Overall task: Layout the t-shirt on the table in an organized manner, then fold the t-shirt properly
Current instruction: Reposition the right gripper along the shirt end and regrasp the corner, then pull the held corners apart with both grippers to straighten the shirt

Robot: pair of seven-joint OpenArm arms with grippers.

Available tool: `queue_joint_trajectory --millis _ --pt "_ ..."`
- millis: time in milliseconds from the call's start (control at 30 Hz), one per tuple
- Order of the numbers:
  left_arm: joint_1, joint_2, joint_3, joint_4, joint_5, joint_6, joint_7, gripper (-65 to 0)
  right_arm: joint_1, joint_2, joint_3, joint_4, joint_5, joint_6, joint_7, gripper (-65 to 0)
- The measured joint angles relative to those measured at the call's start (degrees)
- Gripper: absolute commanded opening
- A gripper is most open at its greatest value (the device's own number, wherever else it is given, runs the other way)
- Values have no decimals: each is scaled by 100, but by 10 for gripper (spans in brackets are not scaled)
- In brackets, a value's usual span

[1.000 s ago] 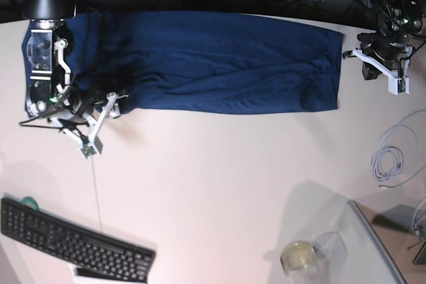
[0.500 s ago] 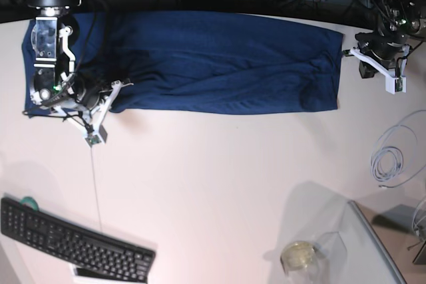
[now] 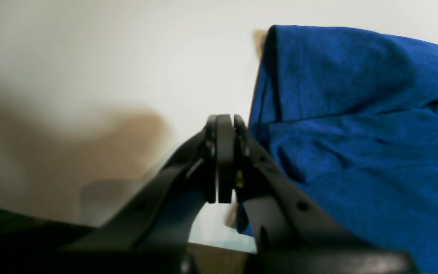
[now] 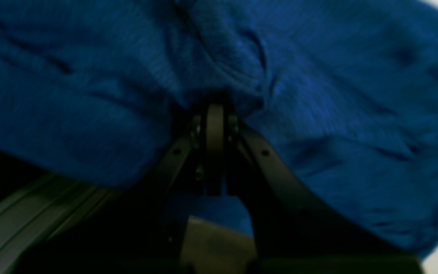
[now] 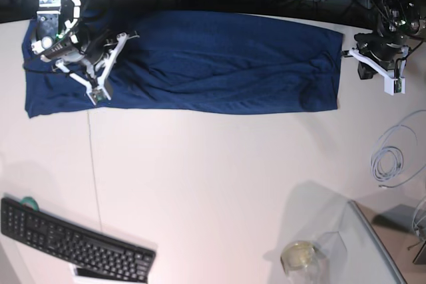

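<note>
The navy t-shirt (image 5: 219, 58) lies as a long wrinkled band across the far side of the white table (image 5: 213, 184). My right gripper (image 5: 125, 36) is over its left part. In the right wrist view this gripper (image 4: 215, 108) is shut, with a bunched fold of the t-shirt (image 4: 337, 95) pinched at its tips. My left gripper (image 5: 346, 53) sits at the shirt's right end. In the left wrist view it (image 3: 224, 120) is shut on nothing, just beside the t-shirt's edge (image 3: 356, 114), over bare table (image 3: 108, 57).
A black keyboard (image 5: 73, 244) lies at the front left. A glass jar (image 5: 299, 256) and a clear panel (image 5: 373, 244) stand at the front right. A white cable coil (image 5: 393, 157) lies on the right. A thin dark seam (image 5: 93, 164) crosses the table.
My right gripper has shut and moved from the shirt's near left edge back over the cloth, uncovering the shirt's left near corner. The left arm has barely moved.
</note>
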Motion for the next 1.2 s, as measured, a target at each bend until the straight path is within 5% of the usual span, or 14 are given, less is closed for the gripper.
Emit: queue_joint_trajectory --millis 767,1000,1200 --pt "-4 -2 -7 -2 4 0 0 -650 -625 11 -13 409 24 -2 2 -636" --pt "-55 170 367 -2 24 44 7 -650 -673 -2 0 391 2 0 -264 -374" --pt "-162 221 1228 -4 11 2 -24 -650 -74 20 1200 636 -42 15 -9 -351"
